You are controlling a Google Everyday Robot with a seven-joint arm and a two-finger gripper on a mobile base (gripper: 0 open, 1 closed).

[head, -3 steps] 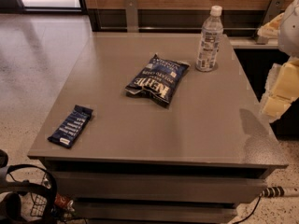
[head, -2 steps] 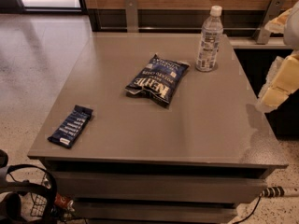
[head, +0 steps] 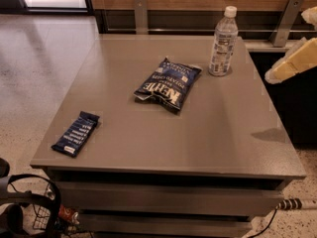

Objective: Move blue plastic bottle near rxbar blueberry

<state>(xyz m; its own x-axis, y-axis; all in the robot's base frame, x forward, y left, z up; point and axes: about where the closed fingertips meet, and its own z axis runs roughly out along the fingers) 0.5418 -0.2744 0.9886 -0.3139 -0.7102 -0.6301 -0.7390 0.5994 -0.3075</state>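
The blue plastic bottle (head: 223, 42), clear with a white cap and a white label, stands upright near the far right corner of the grey table (head: 223, 133). The rxbar blueberry (head: 76, 133), a small flat dark-blue wrapper with white text, lies near the table's front left corner, far from the bottle. My gripper (head: 291, 62) shows as a pale cream shape at the right edge of the view. It hangs above the table's right side, to the right of the bottle and apart from it. It holds nothing that I can see.
A crinkled dark-blue Kettle chip bag (head: 167, 84) lies mid-table between bottle and bar. A wooden wall with metal brackets (head: 140, 14) runs behind the table. A dark counter (head: 292, 108) stands to the right. Cables and a wire frame (head: 29, 207) sit at the lower left.
The pale gripper at the right edge has moved toward the far side of the table. The bottle, bar and chip bag have not moved.
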